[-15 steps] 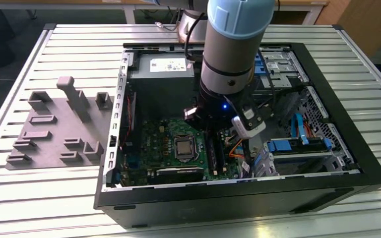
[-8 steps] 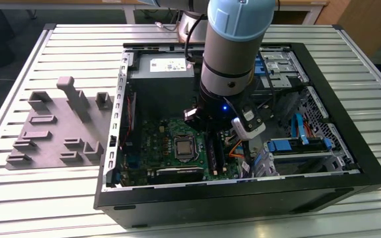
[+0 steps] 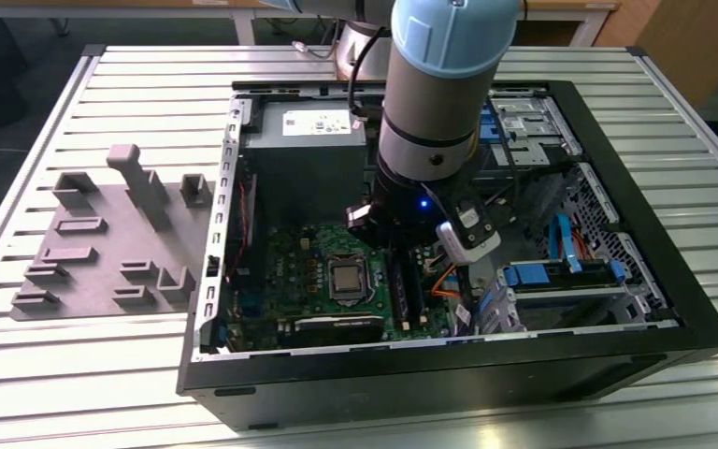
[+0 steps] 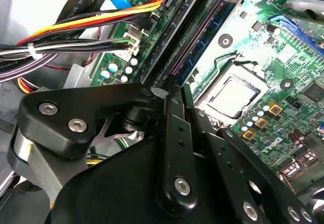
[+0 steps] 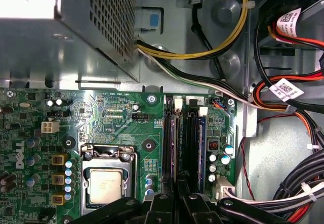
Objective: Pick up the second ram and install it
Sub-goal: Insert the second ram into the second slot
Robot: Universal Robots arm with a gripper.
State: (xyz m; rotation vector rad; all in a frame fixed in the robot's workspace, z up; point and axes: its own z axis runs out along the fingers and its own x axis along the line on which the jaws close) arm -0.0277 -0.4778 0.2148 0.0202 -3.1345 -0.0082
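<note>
Black gripper (image 4: 174, 100) linkage fills the foreground in both wrist views, its fingers drawn together over the memory slots (image 5: 185, 148), pinched on or pressing the top edge of a thin stick; I judge that to be the second ram (image 4: 202, 42), standing on edge in a slot beside the processor socket (image 5: 106, 183), though whether the fingers truly clamp it I cannot tell. Just past them the green motherboard (image 5: 121, 118) spreads out, with bundled cables (image 5: 283, 107) beside it and the grey power supply (image 5: 76, 37) farther off. By my reading, this is the seating step: what it calls for is straight downward pressure, keeping the stick square in its slot.
</note>
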